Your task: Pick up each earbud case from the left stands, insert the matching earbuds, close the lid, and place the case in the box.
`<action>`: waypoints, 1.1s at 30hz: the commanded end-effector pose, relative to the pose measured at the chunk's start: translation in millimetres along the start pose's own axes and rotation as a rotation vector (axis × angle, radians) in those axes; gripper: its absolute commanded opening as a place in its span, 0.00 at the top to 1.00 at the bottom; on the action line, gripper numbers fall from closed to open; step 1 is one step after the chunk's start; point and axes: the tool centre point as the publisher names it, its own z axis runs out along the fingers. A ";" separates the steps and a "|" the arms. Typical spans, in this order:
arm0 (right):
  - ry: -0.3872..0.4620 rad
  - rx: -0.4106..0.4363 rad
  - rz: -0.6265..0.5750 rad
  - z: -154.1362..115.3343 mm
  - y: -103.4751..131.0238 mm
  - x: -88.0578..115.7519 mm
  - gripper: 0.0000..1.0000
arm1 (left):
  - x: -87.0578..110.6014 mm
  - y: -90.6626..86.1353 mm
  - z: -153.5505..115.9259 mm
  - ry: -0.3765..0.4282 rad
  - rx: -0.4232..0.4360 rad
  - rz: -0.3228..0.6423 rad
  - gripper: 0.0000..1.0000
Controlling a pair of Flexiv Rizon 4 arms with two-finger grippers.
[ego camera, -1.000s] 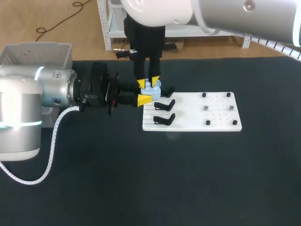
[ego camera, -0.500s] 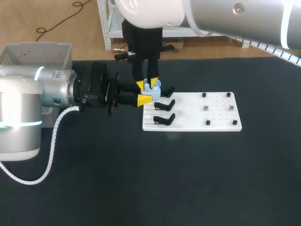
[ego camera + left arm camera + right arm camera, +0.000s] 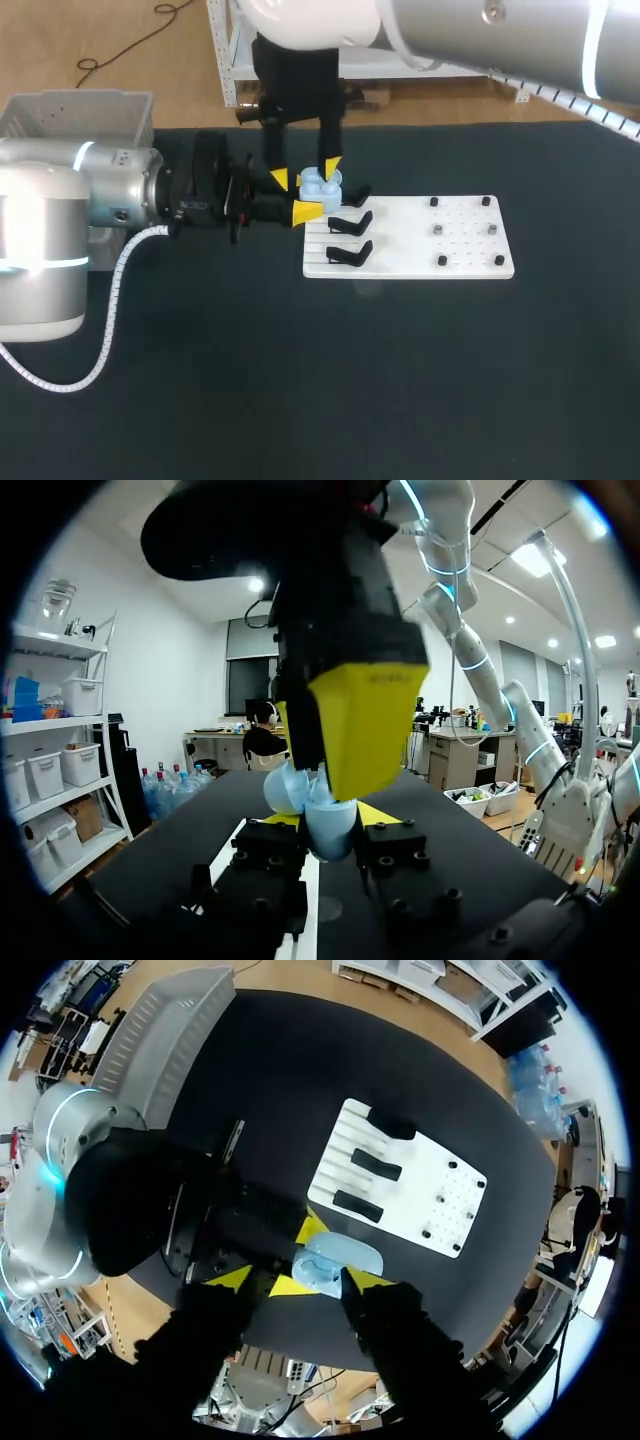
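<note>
A light blue earbud case is held over the back left corner of the white board, with my left gripper shut on it from the side. In the left wrist view the case sits between the left gripper fingers, with a right fingertip hanging large above it. My right gripper points straight down over the case, open, its yellow tips straddling the case's top. Looking down from the right wrist, I see the case just ahead of the spread right gripper. Whether the lid is up, I cannot tell.
Two black stands remain on the board's left half, a third behind them. Small pegs dot its right half. A grey box stands at the table's far left corner. Dark tabletop spreads in front.
The right gripper's fingers have spread apart over the case; a moment ago they stood close together on its top. The left arm and the case have stayed put.
</note>
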 end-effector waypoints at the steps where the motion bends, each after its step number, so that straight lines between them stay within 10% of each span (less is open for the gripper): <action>1: -0.035 -0.008 0.004 -11.0 -1.7 15.0 0.07 | 0.1 -1.5 -0.1 -0.001 -0.004 0.002 1.00; 18: -0.198 -0.071 0.253 -15.4 -65.6 -17.4 0.00 | 0.1 -1.5 -0.1 -0.001 -0.004 0.002 1.00; 33: -0.138 -0.084 0.307 9.8 -86.3 -30.8 0.00 | 0.1 -1.5 -0.1 -0.001 -0.004 0.002 1.00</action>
